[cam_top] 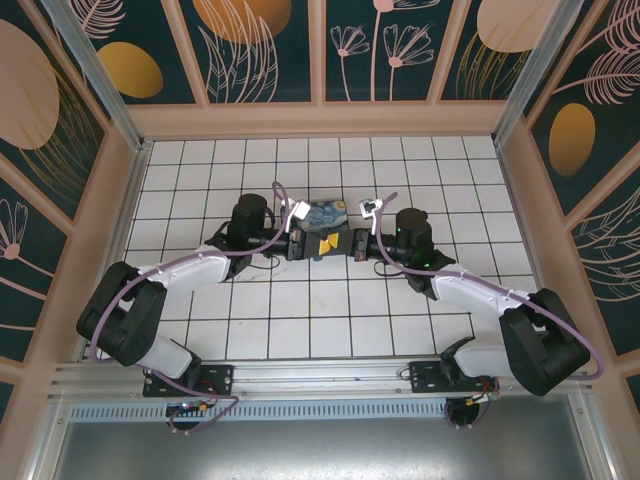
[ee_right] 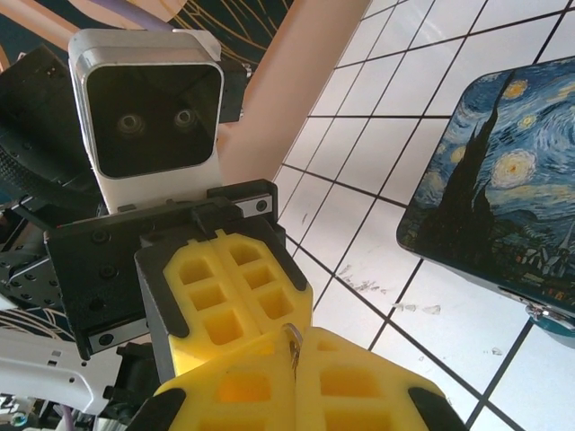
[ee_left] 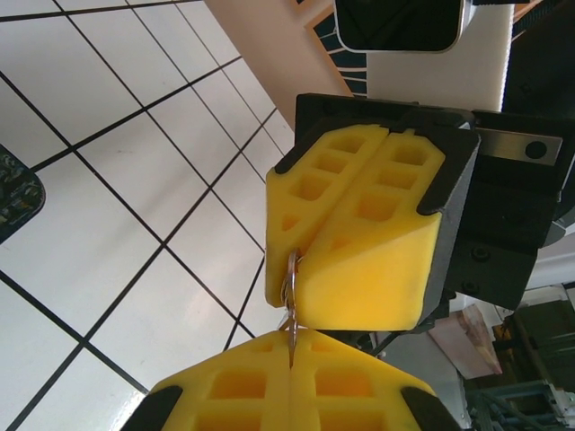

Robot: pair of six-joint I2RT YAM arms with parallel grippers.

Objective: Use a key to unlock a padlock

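— What do we see on the left?
— Our left gripper (cam_top: 315,246), its yellow fingers (ee_left: 225,391) pressed together on the key (ee_left: 290,301). The key is a thin metal sliver with a loop, held clear of the white tiled table (cam_top: 300,310).
— And to the right of it?
— Our right gripper (cam_top: 340,245) meets it tip to tip, and its fingers are likewise closed on the loop end of the same key.
— Further right?
— From the right wrist we see the starry blue box (ee_right: 503,180) lying on the tiles. A small metal piece (ee_right: 542,312) sits at its lower edge, too little for us to say what it is.
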